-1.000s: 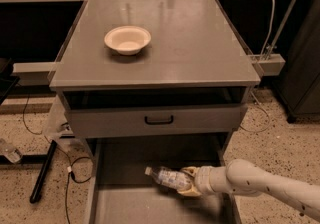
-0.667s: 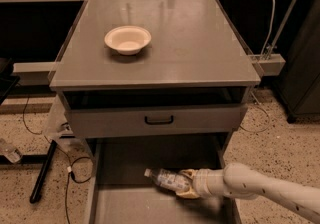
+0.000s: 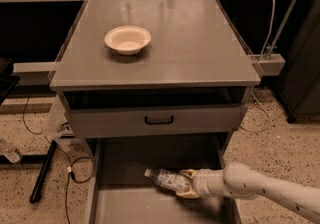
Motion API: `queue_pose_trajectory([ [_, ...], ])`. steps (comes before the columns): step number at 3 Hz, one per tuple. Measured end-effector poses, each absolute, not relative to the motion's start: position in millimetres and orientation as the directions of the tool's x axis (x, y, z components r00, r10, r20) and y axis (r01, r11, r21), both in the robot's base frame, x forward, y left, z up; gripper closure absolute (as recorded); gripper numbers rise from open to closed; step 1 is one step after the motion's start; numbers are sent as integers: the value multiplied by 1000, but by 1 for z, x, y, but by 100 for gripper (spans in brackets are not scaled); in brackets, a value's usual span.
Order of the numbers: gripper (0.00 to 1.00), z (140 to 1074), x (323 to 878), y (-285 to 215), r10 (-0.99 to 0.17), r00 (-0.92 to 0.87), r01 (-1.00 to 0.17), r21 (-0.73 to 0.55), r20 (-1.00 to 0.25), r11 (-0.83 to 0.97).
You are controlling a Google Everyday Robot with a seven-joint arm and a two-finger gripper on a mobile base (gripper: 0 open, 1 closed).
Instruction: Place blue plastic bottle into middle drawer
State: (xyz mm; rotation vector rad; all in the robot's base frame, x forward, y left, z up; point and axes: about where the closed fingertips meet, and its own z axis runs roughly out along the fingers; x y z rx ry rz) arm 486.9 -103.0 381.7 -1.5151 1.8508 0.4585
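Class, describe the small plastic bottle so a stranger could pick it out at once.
Find the grey metal cabinet; below its closed drawer front, the wide grey metal drawer stands open. Inside it is the small clear plastic bottle, white-capped, pale label, its base held in the gripper. The cream round bowl sits up on the cabinet top instead.

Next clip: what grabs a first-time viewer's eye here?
The pale arm reaching in from the lower right, its gripper clasping a bottle low inside the open drawer. After that, the cream bowl on the left rear of the grey cabinet top.
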Motion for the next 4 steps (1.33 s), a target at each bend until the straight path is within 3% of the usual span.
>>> queue_pose_trajectory([
  [2,12,382,487,-103,-710,-79,-955,-152,-699,256],
  [3,0,382,487,-103,-710,-79,-955,-152,-699,256],
  [4,0,382,487,-103,-710,-79,-955,-152,-699,256],
])
